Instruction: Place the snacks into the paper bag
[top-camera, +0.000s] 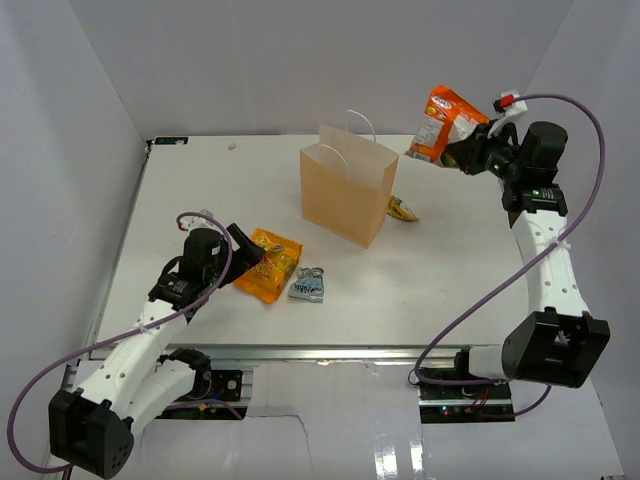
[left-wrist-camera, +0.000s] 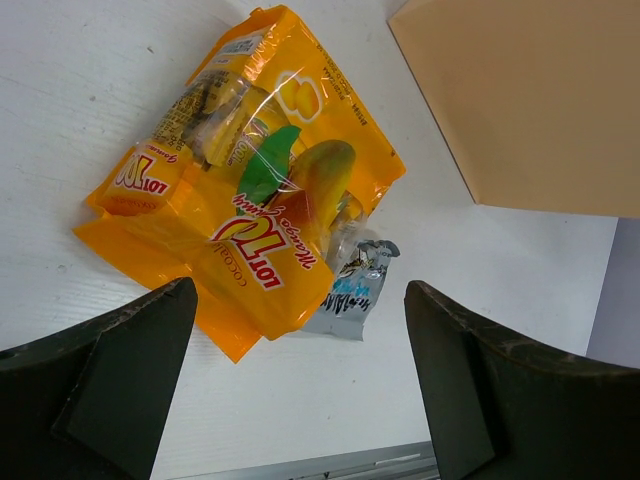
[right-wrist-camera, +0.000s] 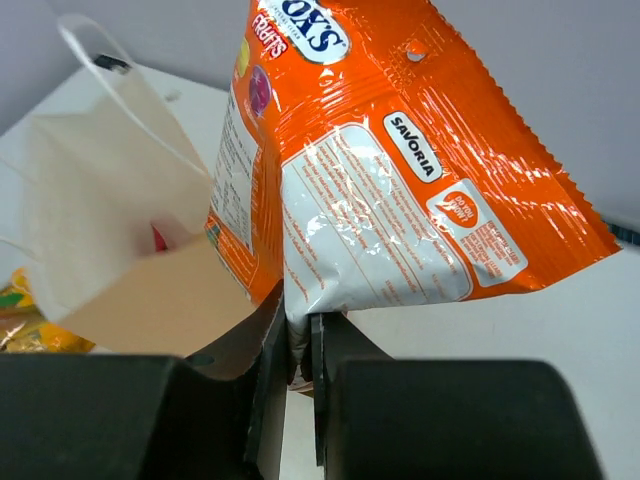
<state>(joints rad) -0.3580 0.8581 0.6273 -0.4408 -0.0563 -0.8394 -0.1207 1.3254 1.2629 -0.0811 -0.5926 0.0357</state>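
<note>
Right gripper (top-camera: 462, 155) is clenched on one edge of the large orange bag (top-camera: 443, 122), which is held in the air at 2 o'clock from the paper bag (top-camera: 345, 195). Left gripper (top-camera: 240, 255) is released, jaws wide, at 9 o'clock of the orange-green bag (top-camera: 268, 263). The grey-blue pack (top-camera: 307, 285) lies just beside that bag at its 4 o'clock.

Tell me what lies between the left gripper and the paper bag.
A yellow mango bag and a small grey-blue packet; left wrist view shows both.

Glossy crinkled foil orange bag (right-wrist-camera: 400, 190), matt tan paper bag (top-camera: 345, 195), smooth white table (top-camera: 450, 270).
</note>
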